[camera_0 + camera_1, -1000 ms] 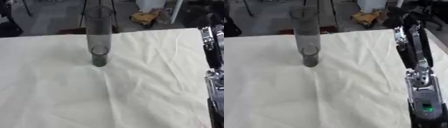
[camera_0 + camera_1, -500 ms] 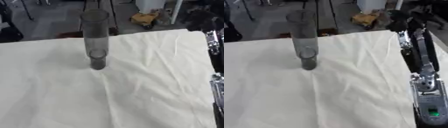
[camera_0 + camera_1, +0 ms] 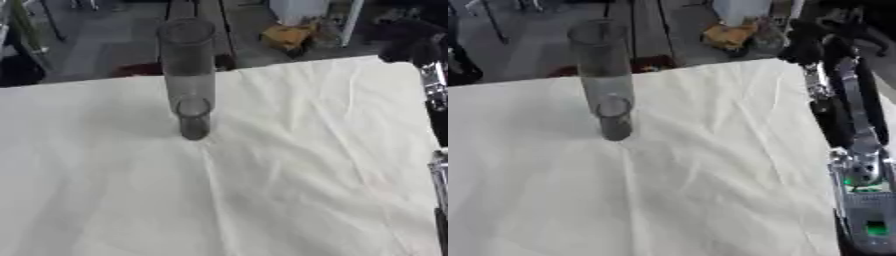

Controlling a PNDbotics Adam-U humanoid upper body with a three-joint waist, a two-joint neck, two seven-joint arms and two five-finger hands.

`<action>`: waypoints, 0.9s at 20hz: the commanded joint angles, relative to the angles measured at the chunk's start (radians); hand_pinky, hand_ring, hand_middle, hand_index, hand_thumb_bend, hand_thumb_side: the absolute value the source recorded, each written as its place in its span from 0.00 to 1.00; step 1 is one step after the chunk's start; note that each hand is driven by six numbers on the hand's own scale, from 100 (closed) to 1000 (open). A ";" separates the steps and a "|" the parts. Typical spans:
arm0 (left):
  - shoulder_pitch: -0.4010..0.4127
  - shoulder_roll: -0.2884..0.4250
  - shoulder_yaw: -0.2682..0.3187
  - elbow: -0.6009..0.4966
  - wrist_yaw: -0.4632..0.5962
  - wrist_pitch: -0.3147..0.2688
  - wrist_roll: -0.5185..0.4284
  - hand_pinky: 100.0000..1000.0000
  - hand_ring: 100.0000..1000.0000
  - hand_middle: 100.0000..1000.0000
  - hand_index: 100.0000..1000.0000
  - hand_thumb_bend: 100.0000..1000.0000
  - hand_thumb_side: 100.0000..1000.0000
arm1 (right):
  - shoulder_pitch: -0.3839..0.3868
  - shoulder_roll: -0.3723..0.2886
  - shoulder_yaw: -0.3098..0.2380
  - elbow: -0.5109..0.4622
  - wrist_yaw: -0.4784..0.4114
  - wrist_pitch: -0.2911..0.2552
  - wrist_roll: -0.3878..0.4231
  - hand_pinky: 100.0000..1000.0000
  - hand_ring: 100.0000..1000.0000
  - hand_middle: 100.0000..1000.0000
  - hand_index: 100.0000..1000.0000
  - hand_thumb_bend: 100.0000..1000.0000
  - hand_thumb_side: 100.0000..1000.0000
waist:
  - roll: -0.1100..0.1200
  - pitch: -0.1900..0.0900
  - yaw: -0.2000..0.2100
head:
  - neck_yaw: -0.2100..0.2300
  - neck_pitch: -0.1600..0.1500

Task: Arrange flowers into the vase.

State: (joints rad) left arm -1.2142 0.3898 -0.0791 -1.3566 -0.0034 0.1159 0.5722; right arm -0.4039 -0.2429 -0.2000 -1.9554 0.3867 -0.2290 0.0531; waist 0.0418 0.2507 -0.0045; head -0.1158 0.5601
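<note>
Left eye view: 1 tall clear vase (image 3: 189, 75) stands upright on the white cloth (image 3: 262, 190), left of centre near the far edge, mouth up, long axis vertical.

Right eye view: the right hand (image 3: 820, 37) is dark beyond the cloth's far right corner; whether its fingers are open or curled, I cannot tell.

stereo head views; table (image 3: 289, 190) below

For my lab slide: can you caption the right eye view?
A tall clear vase stands upright on a wrinkled white tablecloth, no flowers in it, the robot's right arm reaching along the table's right edge.
</note>
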 commanded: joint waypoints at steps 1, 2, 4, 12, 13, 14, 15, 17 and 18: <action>-0.034 -0.001 0.014 -0.008 0.039 -0.051 0.043 0.00 0.00 0.00 0.00 0.00 0.67 | -0.012 -0.026 0.005 -0.004 -0.009 -0.005 0.006 0.64 0.81 0.50 0.84 0.01 1.00 | -0.001 -0.022 -0.005 | 0.006 -0.005; -0.037 -0.006 0.014 -0.007 0.047 -0.064 0.052 0.00 0.00 0.00 0.00 0.00 0.67 | -0.013 -0.026 0.007 -0.004 -0.010 -0.006 0.008 0.64 0.81 0.50 0.84 0.01 1.00 | 0.000 -0.021 -0.008 | 0.008 -0.007; -0.042 -0.016 0.014 -0.005 0.065 -0.084 0.069 0.00 0.00 0.00 0.00 0.00 0.68 | -0.017 -0.026 0.011 -0.004 -0.013 -0.009 0.012 0.64 0.81 0.50 0.84 0.01 1.00 | 0.001 -0.020 -0.013 | 0.010 -0.013; -0.060 -0.036 0.013 0.005 0.116 -0.131 0.107 0.00 0.00 0.00 0.00 0.00 0.70 | -0.042 -0.039 0.024 0.009 -0.019 -0.019 0.026 0.64 0.80 0.50 0.84 0.01 1.00 | 0.003 -0.013 -0.021 | 0.014 -0.025; -0.070 -0.046 0.018 0.001 0.124 -0.139 0.114 0.00 0.00 0.00 0.00 0.00 0.70 | -0.053 -0.043 0.034 0.004 -0.020 -0.024 0.032 0.63 0.80 0.50 0.84 0.01 1.00 | 0.005 -0.012 -0.024 | 0.020 -0.028; -0.082 -0.055 0.021 0.001 0.133 -0.148 0.122 0.00 0.00 0.00 0.00 0.00 0.70 | -0.065 -0.046 0.041 0.006 -0.021 -0.027 0.037 0.63 0.80 0.50 0.84 0.01 1.00 | 0.007 -0.010 -0.026 | 0.022 -0.032; -0.092 -0.062 0.022 0.003 0.140 -0.159 0.130 0.00 0.00 0.00 0.00 0.00 0.70 | -0.075 -0.047 0.047 0.008 -0.021 -0.030 0.042 0.64 0.80 0.50 0.84 0.01 1.00 | 0.009 -0.009 -0.028 | 0.026 -0.035; -0.109 -0.074 0.023 0.007 0.150 -0.181 0.143 0.00 0.00 0.00 0.00 0.00 0.70 | -0.088 -0.050 0.055 0.012 -0.022 -0.035 0.049 0.64 0.80 0.50 0.84 0.01 1.00 | 0.015 -0.006 -0.035 | 0.035 -0.040; -0.115 -0.078 0.024 0.008 0.154 -0.190 0.147 0.00 0.00 0.00 0.00 0.00 0.70 | -0.093 -0.051 0.058 0.013 -0.023 -0.037 0.052 0.64 0.80 0.50 0.84 0.01 1.00 | 0.017 -0.005 -0.038 | 0.040 -0.042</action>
State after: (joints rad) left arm -1.3020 0.3045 -0.0671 -1.3432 0.1426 -0.0602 0.7130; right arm -0.4805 -0.2696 -0.1463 -1.9370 0.3754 -0.2624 0.0987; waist 0.0642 0.2619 -0.0446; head -0.0830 0.5320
